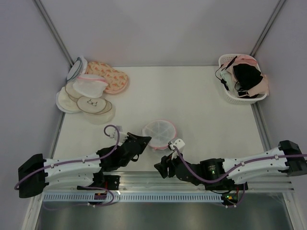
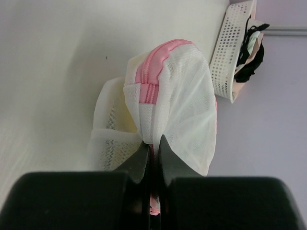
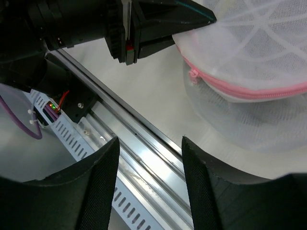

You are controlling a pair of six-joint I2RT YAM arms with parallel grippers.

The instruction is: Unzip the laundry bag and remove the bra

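Left gripper [image 2: 152,143] clamps the laundry bag [image 2: 182,105] by its pink zip, running up-frame; right gripper [image 3: 149,143] open, empty, alongside; basket [image 1: 229,98] upper right.

Left pincer [image 2: 153,143] is clamped on the rim of the laundry bag [image 1: 159,134] at centre frame, so that side is blocked. Right pincer [image 3: 149,143] hangs spread just below the bag, over the rail [image 3: 122,127]. Wide bare bench [image 1: 192,96] runs above the bag. A heap of pouches [image 1: 91,91] crowds the upper left, and the basket [image 1: 229,97] fills the upper right corner.
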